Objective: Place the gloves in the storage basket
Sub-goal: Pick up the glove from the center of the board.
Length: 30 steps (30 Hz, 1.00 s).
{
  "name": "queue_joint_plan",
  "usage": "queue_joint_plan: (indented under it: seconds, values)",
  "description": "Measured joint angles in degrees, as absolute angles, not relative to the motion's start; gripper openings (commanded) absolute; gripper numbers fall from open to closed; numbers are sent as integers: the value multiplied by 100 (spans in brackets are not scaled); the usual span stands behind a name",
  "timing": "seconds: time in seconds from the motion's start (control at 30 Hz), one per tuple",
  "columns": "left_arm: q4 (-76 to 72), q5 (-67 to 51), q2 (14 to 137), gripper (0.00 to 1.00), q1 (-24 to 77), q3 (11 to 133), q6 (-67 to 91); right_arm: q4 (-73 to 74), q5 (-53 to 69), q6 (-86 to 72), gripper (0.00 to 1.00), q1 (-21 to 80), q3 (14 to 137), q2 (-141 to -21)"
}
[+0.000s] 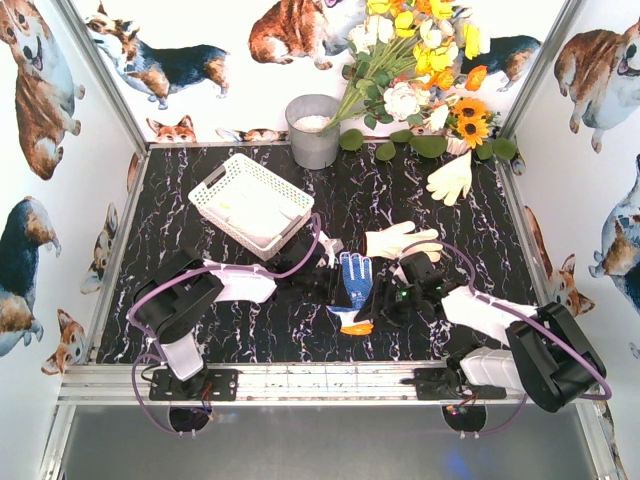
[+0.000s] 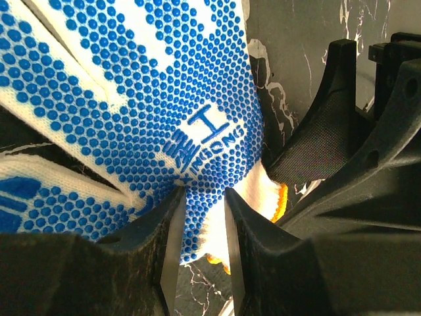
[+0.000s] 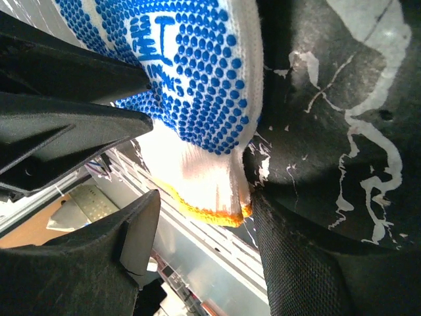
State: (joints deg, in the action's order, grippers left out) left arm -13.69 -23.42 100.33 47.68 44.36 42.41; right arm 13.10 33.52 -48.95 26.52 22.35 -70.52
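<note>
The blue glove [image 2: 164, 99] lies on the table [image 1: 330, 190] at front centre, between my two arms and well apart from the basket [image 1: 212, 192], which sits up and to the left. My left gripper [image 2: 200, 230] is clenched on it just above the orange cuff. My right gripper [image 3: 204, 197] is spread wide astride that cuff, gripping nothing. I judge this to be the pick-up step for this glove. Next I'd close the right gripper on the cuff and open the left. A cream glove [image 1: 400, 241] and a pale one [image 1: 450, 178] wait behind.
</note>
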Motion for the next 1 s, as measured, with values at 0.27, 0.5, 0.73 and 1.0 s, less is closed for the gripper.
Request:
queue_joint_plan:
  seconds: [0.27, 0.5, 0.73, 1.0]
  values:
    - [-1214, -2206, 9946, 25, 4772, 4436, 4241, 1249, 3214, -5231, 56, 2657, 1997, -6737]
    - [-1197, -2182, 9942, 25, 4772, 4436, 4241, 987, 3212, -5527, 52, 2692, 1837, -6726]
    - [-1151, -2156, 9911, 26, 4772, 4436, 4241, 777, 3234, -5655, 26, 2746, 1791, -6938]
    - [-1052, -2104, 9800, 31, 4777, 4434, 4086, 915, 3024, -5697, 0, 2764, 1750, -6871]
